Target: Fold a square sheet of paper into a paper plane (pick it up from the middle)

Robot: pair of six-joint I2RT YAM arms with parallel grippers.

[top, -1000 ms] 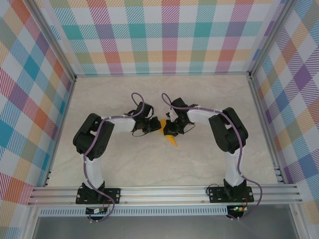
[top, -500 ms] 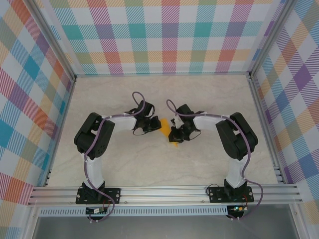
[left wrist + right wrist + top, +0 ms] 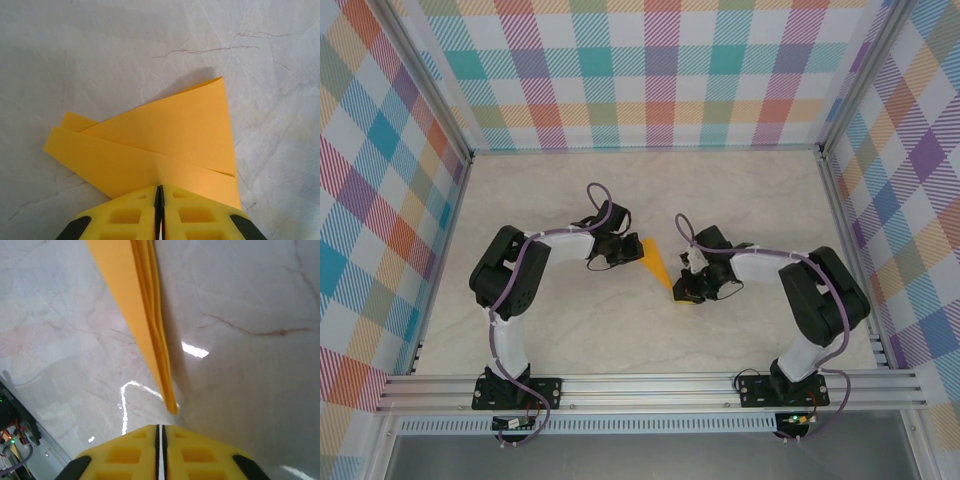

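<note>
Hiding paper plane [image 3: 165, 135] edge: left gripper [image 3: 160, 189]

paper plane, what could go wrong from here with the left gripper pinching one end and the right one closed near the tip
1. The left gripper clamps the paper plane at one edge only. Beyond the pads the layers fan apart, so the folds may spring open.
2. The right gripper sits shut just short of the pointed tip. Moving forward like that would likely push or crumple the tip rather than grasp it.

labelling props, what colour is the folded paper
The folded paper plane is plain orange-yellow; clearest in left wrist view.
</note>
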